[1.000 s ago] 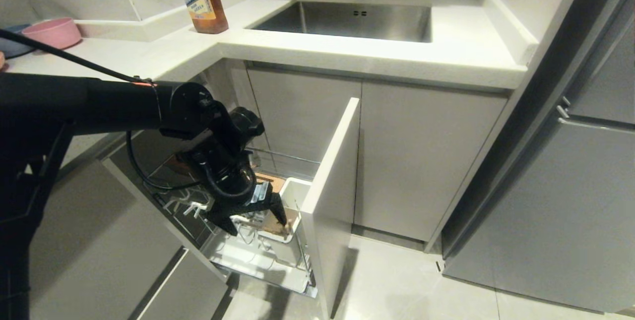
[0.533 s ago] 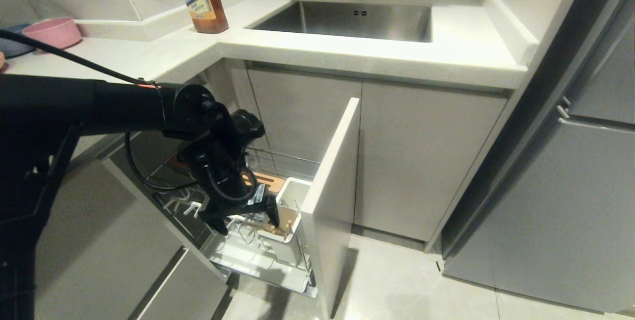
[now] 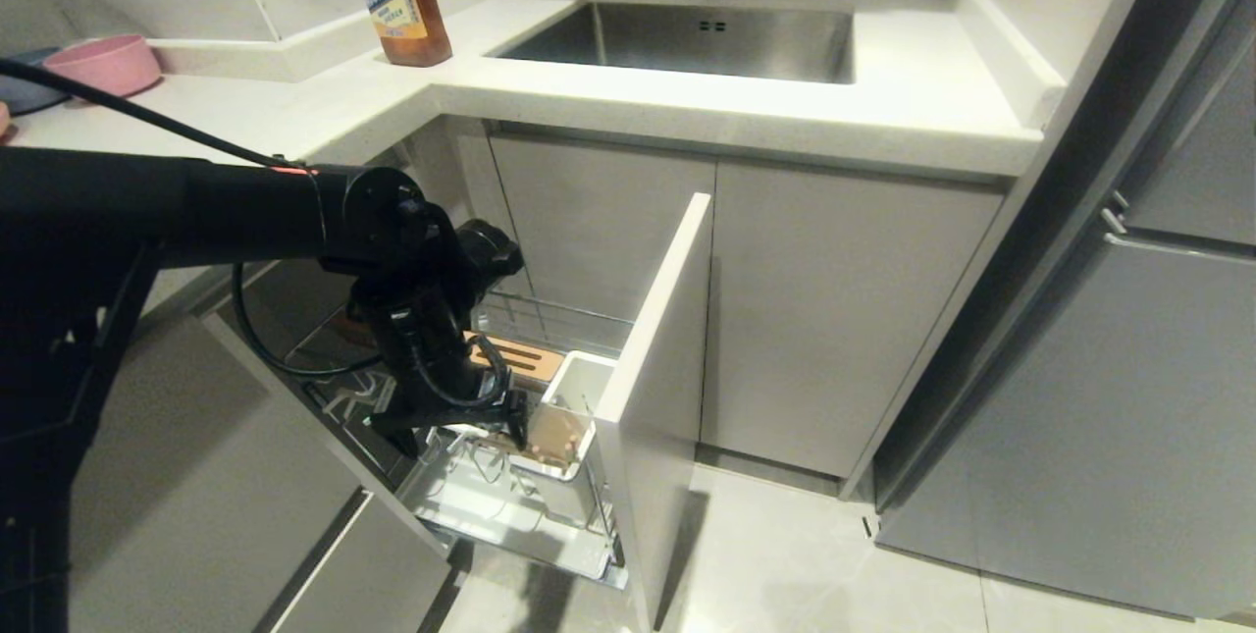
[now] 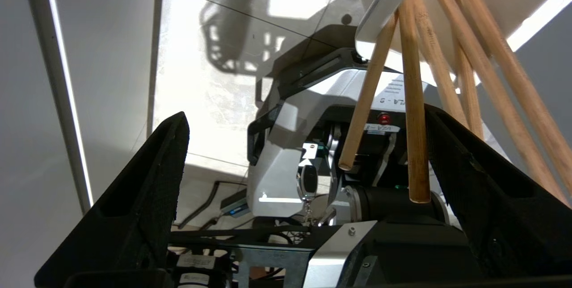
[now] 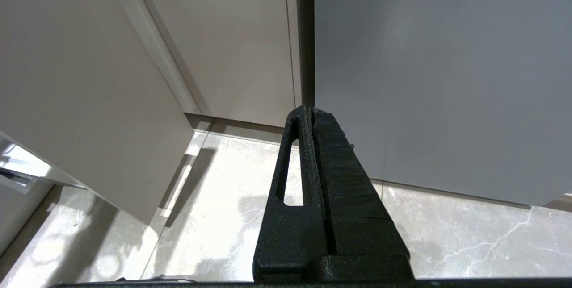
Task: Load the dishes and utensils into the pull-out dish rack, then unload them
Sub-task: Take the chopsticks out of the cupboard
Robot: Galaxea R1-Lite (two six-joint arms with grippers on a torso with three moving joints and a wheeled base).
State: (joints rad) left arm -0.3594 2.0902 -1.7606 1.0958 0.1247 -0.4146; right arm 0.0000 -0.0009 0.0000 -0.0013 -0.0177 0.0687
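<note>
With the left gripper's fingers spread wide around the chopsticks and gripping nothing, you have shifted and turned it beside the white utensil cup over the last second. The chopsticks stand in that cup, inside the pull-out dish rack; your next squeeze probably lifts them. The right gripper, pressed together, hangs parked over the floor.

Domestic kitchen: steel sink set in white countertop; grey cabinets beneath it; pull-out dish rack below.
</note>
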